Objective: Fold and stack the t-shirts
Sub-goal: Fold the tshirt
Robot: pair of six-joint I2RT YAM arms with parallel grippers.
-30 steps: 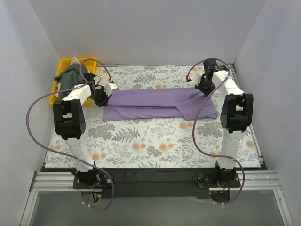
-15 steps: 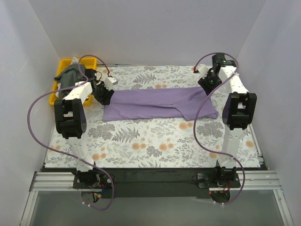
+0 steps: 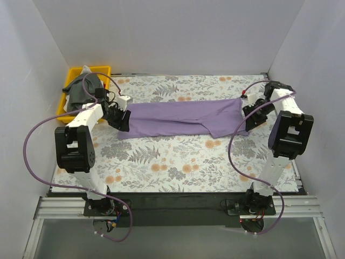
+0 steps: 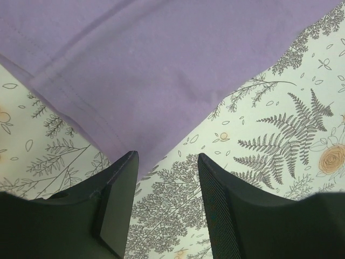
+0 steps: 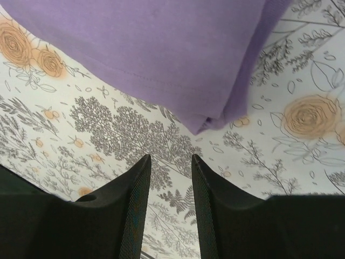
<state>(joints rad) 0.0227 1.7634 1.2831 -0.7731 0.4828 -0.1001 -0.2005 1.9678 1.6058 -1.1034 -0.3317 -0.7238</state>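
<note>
The lilac-purple t-shirt lies folded into a long band across the back half of the table. My left gripper is open and empty at the band's left end; in the left wrist view the shirt's corner lies just ahead of the tips. My right gripper is open and empty at the band's right end; in the right wrist view the shirt's folded corner lies just beyond the tips. The dark grey-green t-shirt is bunched in the yellow tray.
The yellow plastic tray stands at the back left corner. A floral cloth covers the table. White walls enclose three sides. Purple cables loop from both arms.
Both grippers have moved toward the front of the table at the shirt's two ends. The right arm swung from the back toward the right edge; the band still lies as it did.
</note>
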